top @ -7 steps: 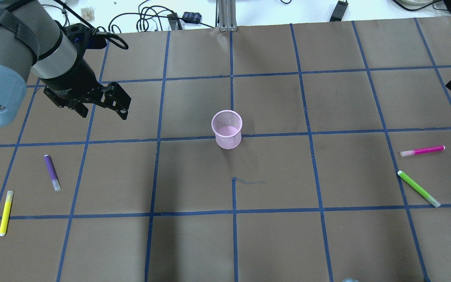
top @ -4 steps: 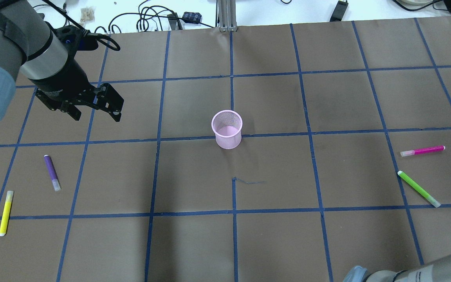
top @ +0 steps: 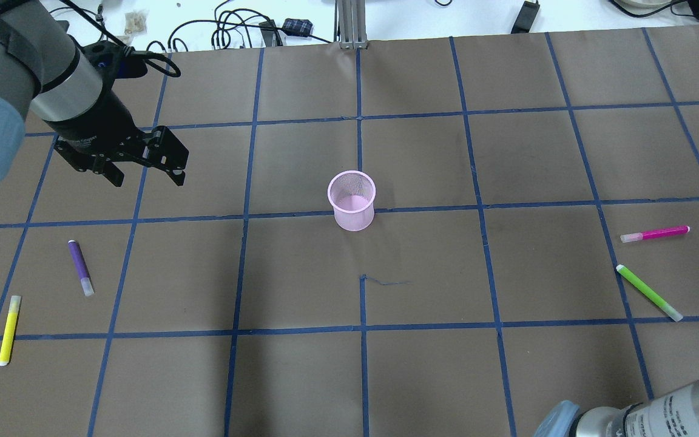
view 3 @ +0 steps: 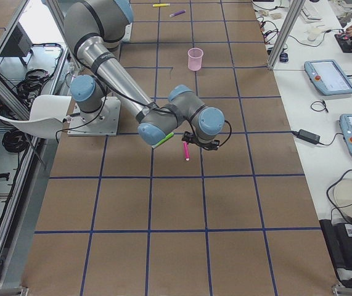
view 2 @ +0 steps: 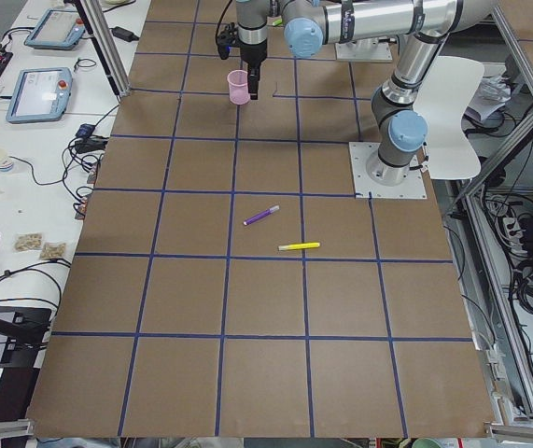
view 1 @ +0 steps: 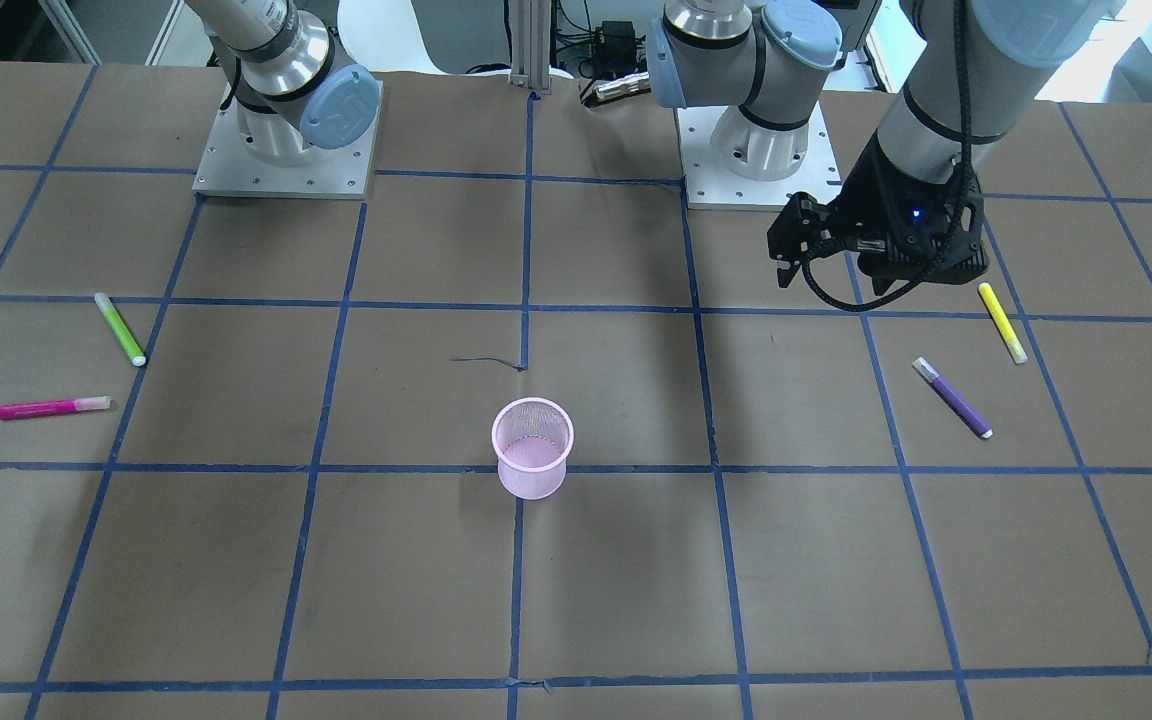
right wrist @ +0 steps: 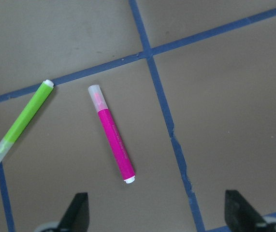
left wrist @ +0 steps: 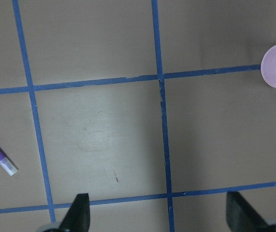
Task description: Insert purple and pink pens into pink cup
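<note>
Pink mesh, the pink cup [top: 352, 200] is seen upright at the centre of the worktop [top: 422, 376]. At middle left the purple pen [top: 81, 267] is laid flat; at right, the pink pen [top: 655, 233]. The left gripper [top: 143, 176] is held above the upper left, fingers apart. The right gripper [right wrist: 154, 215] is hung over the pink pen, fingers [right wrist: 77, 210] spread.

Even, bright overhead light, soft shadows; a pale sheen, perhaps glare, on the paper [left wrist: 99, 135].
</note>
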You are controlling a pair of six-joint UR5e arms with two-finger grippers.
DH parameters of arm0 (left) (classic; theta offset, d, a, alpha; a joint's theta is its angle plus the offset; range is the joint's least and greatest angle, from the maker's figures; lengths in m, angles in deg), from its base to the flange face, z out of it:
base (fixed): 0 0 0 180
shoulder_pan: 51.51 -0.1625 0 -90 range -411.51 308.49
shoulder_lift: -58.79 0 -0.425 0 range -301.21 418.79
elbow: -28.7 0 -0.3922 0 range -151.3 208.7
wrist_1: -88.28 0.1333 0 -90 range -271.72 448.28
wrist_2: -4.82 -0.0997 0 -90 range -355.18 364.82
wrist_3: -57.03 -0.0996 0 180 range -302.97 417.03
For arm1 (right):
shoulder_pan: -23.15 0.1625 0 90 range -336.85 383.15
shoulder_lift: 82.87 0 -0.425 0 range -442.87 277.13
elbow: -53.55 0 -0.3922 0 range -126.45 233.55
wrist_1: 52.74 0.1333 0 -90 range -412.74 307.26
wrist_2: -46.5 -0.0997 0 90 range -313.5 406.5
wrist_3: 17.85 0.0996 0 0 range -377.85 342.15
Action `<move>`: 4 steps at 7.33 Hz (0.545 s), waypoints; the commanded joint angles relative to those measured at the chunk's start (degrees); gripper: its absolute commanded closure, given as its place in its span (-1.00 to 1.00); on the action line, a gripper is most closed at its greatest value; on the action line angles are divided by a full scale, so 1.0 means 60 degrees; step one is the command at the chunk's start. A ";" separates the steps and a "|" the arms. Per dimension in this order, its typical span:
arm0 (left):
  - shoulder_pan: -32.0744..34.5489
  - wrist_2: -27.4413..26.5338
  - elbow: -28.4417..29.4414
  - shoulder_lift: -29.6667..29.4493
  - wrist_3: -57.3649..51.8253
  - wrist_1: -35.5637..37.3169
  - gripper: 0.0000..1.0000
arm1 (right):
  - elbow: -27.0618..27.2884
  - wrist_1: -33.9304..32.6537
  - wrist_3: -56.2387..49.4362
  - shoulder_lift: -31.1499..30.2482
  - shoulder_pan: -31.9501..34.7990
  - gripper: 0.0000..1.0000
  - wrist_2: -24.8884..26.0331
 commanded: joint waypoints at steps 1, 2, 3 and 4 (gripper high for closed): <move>-0.1225 -0.0038 0.0051 -0.0344 0.0167 0.0479 -1.00 | 0.0627 -0.0092 -0.2694 0.0102 -0.0113 -1.00 -0.0019; -0.1783 0.0020 0.0065 -0.0550 0.0094 0.0495 -1.00 | 0.0848 -0.0050 -0.3847 0.0146 -0.0113 -1.00 -0.0367; -0.2383 0.0035 0.0051 -0.0726 0.0036 0.0495 -1.00 | 0.1038 -0.0020 -0.4525 0.0234 -0.0113 -0.96 -0.0574; -0.2955 -0.0008 -0.0036 -0.0901 -0.0168 0.0886 -1.00 | 0.1055 -0.0035 -0.4517 0.0525 -0.0113 -0.88 -0.0779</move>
